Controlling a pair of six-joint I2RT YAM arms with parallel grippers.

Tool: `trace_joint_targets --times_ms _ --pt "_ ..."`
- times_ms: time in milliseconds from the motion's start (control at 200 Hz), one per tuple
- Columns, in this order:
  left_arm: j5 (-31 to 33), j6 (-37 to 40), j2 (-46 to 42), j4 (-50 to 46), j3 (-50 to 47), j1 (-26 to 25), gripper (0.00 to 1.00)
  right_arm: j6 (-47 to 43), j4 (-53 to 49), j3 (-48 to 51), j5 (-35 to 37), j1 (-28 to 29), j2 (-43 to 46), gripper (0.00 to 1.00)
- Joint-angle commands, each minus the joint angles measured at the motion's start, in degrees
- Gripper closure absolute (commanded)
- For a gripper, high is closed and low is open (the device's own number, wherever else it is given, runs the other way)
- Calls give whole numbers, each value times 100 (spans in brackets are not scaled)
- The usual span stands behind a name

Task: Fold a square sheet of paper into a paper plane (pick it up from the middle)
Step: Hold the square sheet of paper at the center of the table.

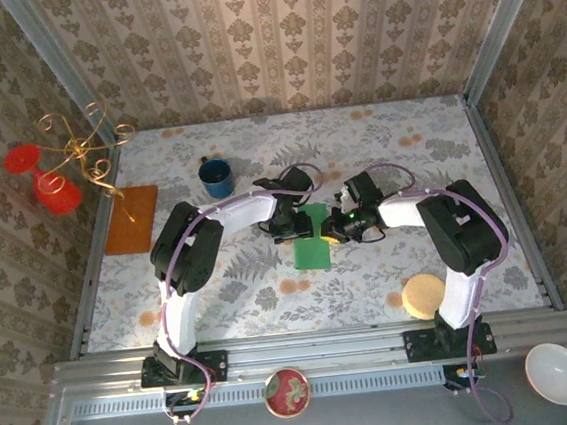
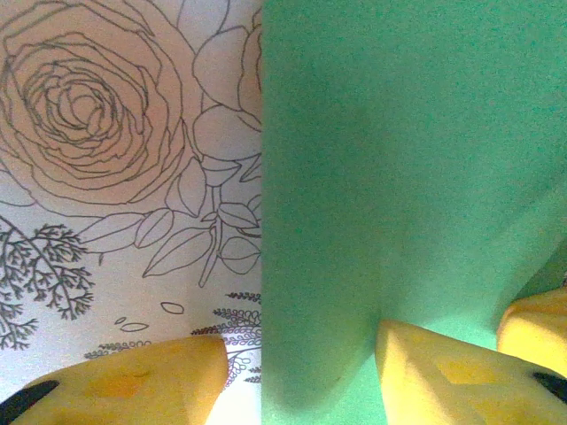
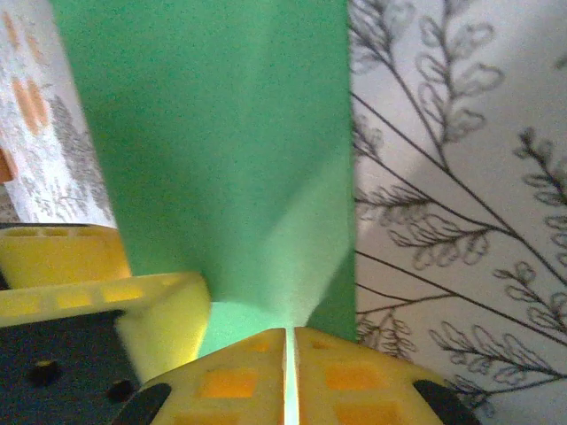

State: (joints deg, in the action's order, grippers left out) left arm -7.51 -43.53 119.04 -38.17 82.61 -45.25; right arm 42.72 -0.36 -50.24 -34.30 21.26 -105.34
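The green sheet of paper lies mid-table, showing as a narrow upright rectangle. It lies flat between the two grippers. My right gripper is shut, with its closed fingertips on the flat paper. My left gripper is open and straddles the paper's left edge. One of its fingers rests over the flowered cloth and the other presses on the green surface. No finished plane shape shows.
A blue mug stands behind the grippers. An orange-brown sheet lies at the left edge beside a gold stand with red glasses. A yellow round block sits front right. Two bowls rest beyond the near rail.
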Motion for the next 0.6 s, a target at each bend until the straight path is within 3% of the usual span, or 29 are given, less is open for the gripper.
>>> trace_joint_targets --times_ms 0,140,305,470,595 --pt "-348 29 1022 56 -556 -70 47 -311 -599 -83 304 1 -201 88" --pt "-303 106 462 14 -579 73 48 -668 -1159 -204 485 8 -427 89" --pt "-215 360 -924 283 -641 441 46 -919 -1551 -402 589 97 -678 92" --pt "-1162 647 -1776 945 -731 558 40 -1198 -1932 -625 780 93 -804 92" --pt "-1752 303 -1647 1498 -932 449 47 -1275 -2020 -707 759 89 -898 93"
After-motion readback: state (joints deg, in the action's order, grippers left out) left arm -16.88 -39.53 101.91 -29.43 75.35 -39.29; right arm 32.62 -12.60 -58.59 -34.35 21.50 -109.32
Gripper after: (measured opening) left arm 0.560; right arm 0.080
